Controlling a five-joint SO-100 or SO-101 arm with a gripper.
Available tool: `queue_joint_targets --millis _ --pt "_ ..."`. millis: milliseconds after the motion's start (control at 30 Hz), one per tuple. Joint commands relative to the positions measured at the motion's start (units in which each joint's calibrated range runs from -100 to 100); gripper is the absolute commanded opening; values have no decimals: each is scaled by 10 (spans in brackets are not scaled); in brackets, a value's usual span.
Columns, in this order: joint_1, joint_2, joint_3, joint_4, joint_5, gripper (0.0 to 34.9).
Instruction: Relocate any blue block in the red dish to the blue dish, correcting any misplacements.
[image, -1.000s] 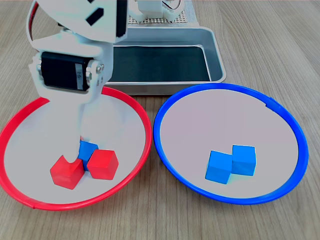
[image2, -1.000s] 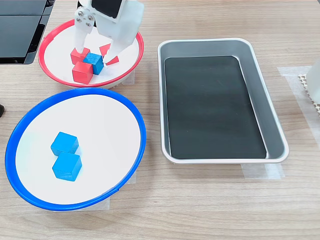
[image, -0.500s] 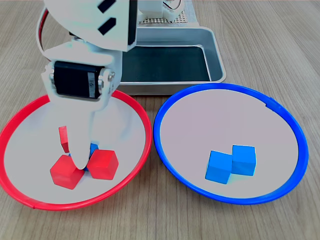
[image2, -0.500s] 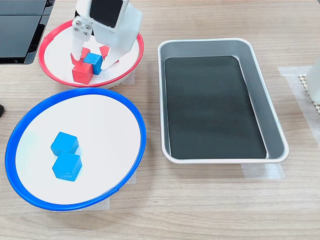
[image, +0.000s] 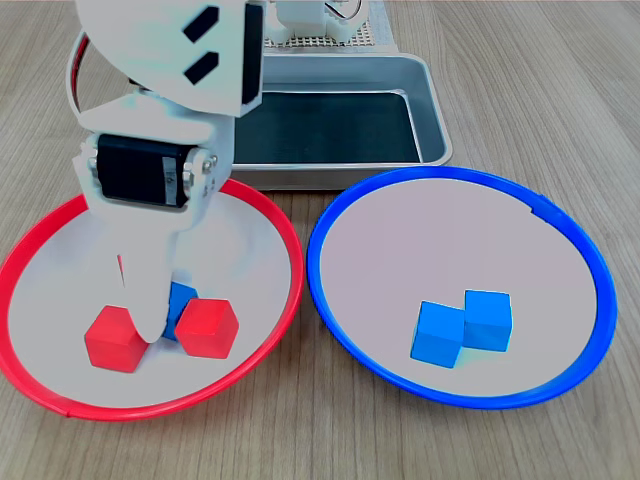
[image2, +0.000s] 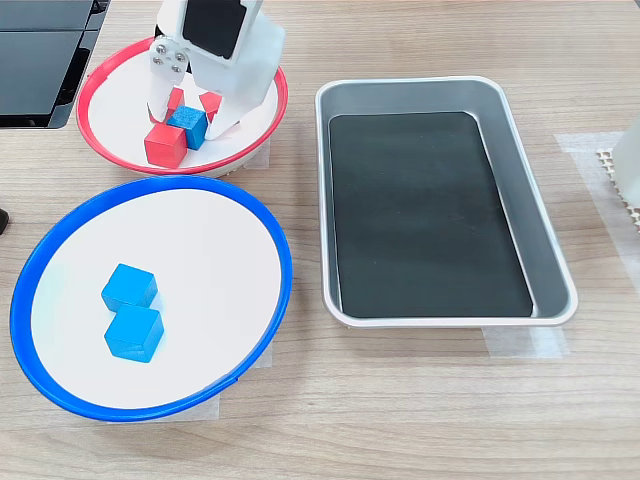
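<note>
The red dish (image: 50, 290) (image2: 115, 95) holds a blue block (image: 183, 299) (image2: 189, 125) and three red cubes (image: 113, 339) (image: 206, 327). My gripper (image: 140, 305) (image2: 188, 118) is down inside this dish, still open, its jaws narrowed to either side of the blue block. In the first exterior view the white finger (image: 152, 300) stands between the left red cube and the blue block and hides part of the block. The other finger (image2: 211, 103) is on the block's far side. I cannot make out any contact. The blue dish (image: 400, 240) (image2: 180, 250) holds two blue cubes (image: 440, 333) (image: 488, 320).
A rectangular metal tray (image: 430, 110) (image2: 545, 230) with a dark floor lies beyond both dishes, beside the arm's base (image: 310, 25). A black object (image2: 40, 60) sits at the second exterior view's top left. Bare wooden tabletop surrounds the dishes.
The jaws have drawn closer together around the blue block. In the first exterior view the left red cube has been nudged further left.
</note>
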Motion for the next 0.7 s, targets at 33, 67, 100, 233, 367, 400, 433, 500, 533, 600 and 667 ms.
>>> queue_joint_targets --millis 33,67,100,233,367,400,433,500,533,600,667 --pt "11 -10 -4 -6 2 136" --pt "13 -11 -1 -7 2 136" --pt "13 -11 1 -7 1 136" --pt "14 -10 4 -20 -1 133" --pt "12 -6 10 -33 -4 132" --pt "11 -5 9 -34 -4 131" --pt "10 -5 8 -34 -5 129" --pt "8 -4 6 -33 -5 127" --pt "7 -4 6 -33 -5 127" --pt "6 -6 11 -35 -5 109" --pt "4 -10 19 -43 -5 72"
